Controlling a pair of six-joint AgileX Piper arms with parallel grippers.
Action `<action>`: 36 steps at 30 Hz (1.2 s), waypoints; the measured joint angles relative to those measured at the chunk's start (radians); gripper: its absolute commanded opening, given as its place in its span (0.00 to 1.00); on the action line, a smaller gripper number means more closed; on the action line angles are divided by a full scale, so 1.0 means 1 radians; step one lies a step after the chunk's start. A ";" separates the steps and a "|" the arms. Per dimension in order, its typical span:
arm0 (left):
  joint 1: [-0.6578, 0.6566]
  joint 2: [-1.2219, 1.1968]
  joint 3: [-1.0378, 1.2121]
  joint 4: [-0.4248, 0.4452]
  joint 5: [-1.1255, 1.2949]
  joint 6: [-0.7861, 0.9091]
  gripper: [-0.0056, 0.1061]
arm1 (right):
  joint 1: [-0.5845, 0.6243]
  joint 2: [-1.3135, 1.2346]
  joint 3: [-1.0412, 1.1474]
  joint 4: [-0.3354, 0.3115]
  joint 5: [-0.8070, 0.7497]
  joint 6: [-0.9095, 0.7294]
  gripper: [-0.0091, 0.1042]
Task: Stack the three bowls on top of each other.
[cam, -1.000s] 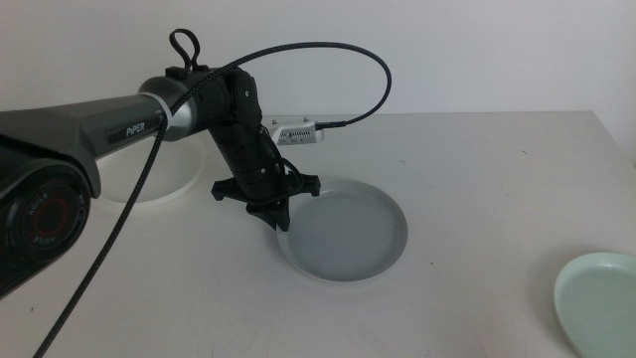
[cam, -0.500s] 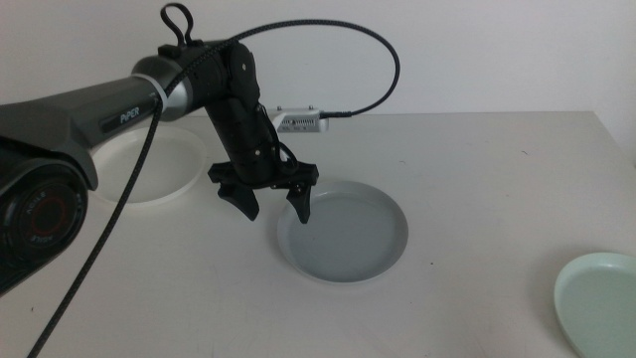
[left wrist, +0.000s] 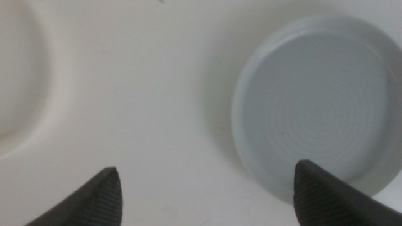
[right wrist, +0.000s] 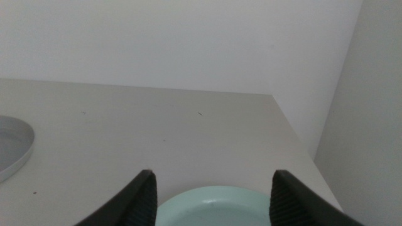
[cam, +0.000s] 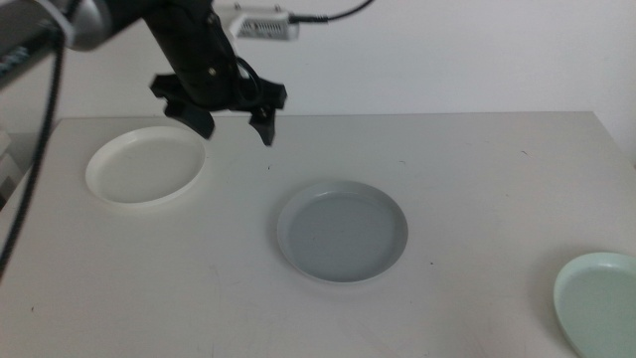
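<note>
The left gripper (cam: 232,122) hangs wide open and empty above the white table (cam: 477,169), between the shallow round white bowl (cam: 145,164) near its left edge and the grey-blue bowl (cam: 342,230) at its centre. The right gripper (right wrist: 212,188), jaws partly open, waits over the pale mint green bowl (cam: 599,301) at the near right corner.

The pale mint green bowl (cam: 599,303) at the worktop's near right corner is cut by the middle view's edge, and in the right wrist view only its far rim shows. The left wrist view cuts off most of the white bowl (left wrist: 19,81).
</note>
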 measured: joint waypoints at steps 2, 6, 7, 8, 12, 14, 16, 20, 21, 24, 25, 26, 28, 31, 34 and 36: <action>0.002 -0.053 0.000 0.036 0.008 -0.016 0.99 | 0.000 0.000 0.000 0.000 0.000 0.000 0.49; 0.033 -0.152 0.000 0.073 0.011 -0.023 0.99 | 0.000 0.000 0.000 0.000 0.000 0.000 0.49; 0.047 -0.176 0.000 0.073 0.013 -0.024 0.99 | 0.000 0.000 0.000 0.000 0.000 0.000 0.49; 0.063 -0.195 0.000 0.073 0.014 -0.024 0.99 | 0.000 0.000 0.000 0.000 0.000 0.000 0.49; 0.124 -0.268 0.000 0.073 0.016 -0.035 0.99 | 0.000 0.000 0.000 0.000 0.000 0.000 0.49; 0.147 -0.294 0.000 0.073 0.018 -0.035 0.99 | 0.000 0.000 0.000 0.000 0.000 0.000 0.49; 0.169 -0.318 -0.001 0.080 0.020 -0.035 0.99 | 0.000 0.000 0.000 0.000 0.000 0.000 0.49; 0.225 -0.345 -0.002 0.073 0.022 -0.031 0.99 | 0.000 0.000 0.000 0.000 0.000 0.000 0.49; 0.248 -0.347 -0.002 0.073 0.023 -0.024 0.99 | 0.000 0.000 0.000 0.000 0.000 0.000 0.49; 0.324 -0.347 -0.002 0.038 0.025 0.005 0.99 | 0.000 0.000 0.000 0.000 0.000 0.000 0.49; 0.352 -0.345 -0.002 0.022 0.025 0.017 0.99 | 0.000 0.000 0.000 0.000 0.000 0.000 0.49; 0.374 -0.344 -0.002 0.008 0.025 0.026 0.99 | 0.000 0.000 0.000 0.000 0.000 0.000 0.49; 0.427 -0.335 -0.002 -0.024 0.026 0.050 0.99 | 0.000 0.000 0.000 0.000 0.000 0.000 0.49; 0.496 -0.313 -0.002 -0.055 0.026 0.083 0.99 | 0.000 0.000 0.000 0.000 0.000 0.000 0.49; 0.551 -0.274 -0.002 -0.070 0.026 0.118 0.99 | 0.000 0.000 0.000 0.000 0.000 0.000 0.49; 0.581 -0.242 -0.002 -0.088 0.025 0.151 0.99 | 0.000 0.000 0.000 0.000 0.000 0.000 0.49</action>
